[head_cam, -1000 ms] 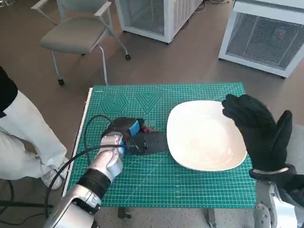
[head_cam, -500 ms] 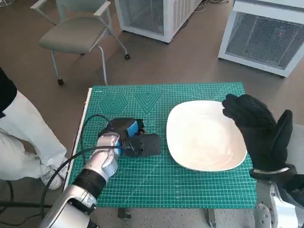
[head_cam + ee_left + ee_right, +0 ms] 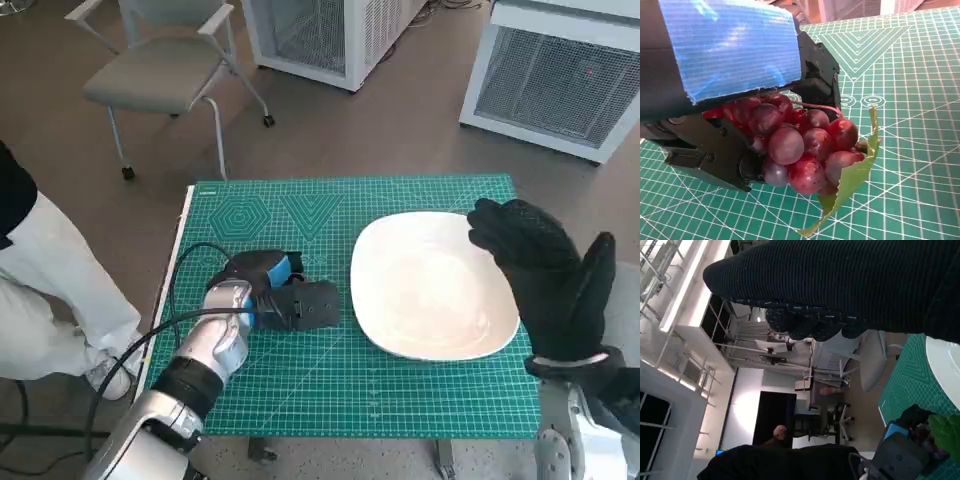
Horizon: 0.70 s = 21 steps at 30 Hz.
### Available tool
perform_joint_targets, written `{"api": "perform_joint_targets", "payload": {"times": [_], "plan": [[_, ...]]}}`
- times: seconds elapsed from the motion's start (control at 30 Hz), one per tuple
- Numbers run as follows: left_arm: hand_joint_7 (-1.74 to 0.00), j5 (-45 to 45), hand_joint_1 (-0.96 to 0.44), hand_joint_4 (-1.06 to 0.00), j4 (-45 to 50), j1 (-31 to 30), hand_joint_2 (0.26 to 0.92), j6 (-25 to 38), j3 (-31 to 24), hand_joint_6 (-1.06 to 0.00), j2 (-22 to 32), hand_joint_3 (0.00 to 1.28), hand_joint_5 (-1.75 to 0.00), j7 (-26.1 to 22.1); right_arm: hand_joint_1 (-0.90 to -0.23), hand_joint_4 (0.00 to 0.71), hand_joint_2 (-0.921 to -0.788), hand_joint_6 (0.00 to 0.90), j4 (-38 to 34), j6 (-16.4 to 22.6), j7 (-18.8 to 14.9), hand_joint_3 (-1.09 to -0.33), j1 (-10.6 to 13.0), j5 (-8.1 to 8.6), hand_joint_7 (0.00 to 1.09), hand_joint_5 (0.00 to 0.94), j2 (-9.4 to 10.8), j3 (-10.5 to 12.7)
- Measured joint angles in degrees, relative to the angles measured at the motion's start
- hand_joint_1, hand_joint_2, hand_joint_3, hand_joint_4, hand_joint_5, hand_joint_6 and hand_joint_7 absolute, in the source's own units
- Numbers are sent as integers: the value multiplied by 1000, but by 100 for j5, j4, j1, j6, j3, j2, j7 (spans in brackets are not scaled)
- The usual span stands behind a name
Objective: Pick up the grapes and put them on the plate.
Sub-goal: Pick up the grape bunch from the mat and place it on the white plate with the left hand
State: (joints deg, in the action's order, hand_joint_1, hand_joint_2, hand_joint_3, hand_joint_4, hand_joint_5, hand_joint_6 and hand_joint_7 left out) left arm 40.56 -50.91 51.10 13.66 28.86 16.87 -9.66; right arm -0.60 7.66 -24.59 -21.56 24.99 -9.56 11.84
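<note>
Left hand (image 3: 290, 300) has its fingers wrapped around the red grape bunch (image 3: 800, 142); the leaf (image 3: 852, 182) hangs out below the fingers, over the green cutting mat (image 3: 330, 390). You can call the grasp done; whether the bunch is off the mat, I can't tell. White plate (image 3: 430, 285) sits to that hand's right, near but apart, nothing on it. Right hand (image 3: 545, 275) hovers spread by the plate's right edge, holding nothing. What's left for you: carry, then release on the plate.
</note>
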Motion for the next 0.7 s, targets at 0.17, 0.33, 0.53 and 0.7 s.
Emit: {"api": "perform_joint_targets", "payload": {"times": [0.17,0.33,0.53,0.7], "plan": [[-1168,3,4,-528,558,-174,734,151,-15,-594,144,502,-1497,-126,-370,408,-921,210,13,-7,1,-649,4,0,1018,765,-1,1],[-1117,8,5,-572,1483,-379,750,381,-89,-610,376,450,-1457,-379,-370,407,-921,210,34,-30,5,-649,4,0,1019,767,-3,3],[-986,15,6,-619,2658,-559,732,615,-289,-679,654,438,-1459,-647,-370,406,-921,209,57,-58,15,-649,2,0,1021,769,-3,1],[-935,35,3,-638,3562,-691,754,746,-502,-717,867,373,-1426,-821,-370,408,-921,208,60,-60,21,-650,2,-1,1021,772,-2,-1]]}}
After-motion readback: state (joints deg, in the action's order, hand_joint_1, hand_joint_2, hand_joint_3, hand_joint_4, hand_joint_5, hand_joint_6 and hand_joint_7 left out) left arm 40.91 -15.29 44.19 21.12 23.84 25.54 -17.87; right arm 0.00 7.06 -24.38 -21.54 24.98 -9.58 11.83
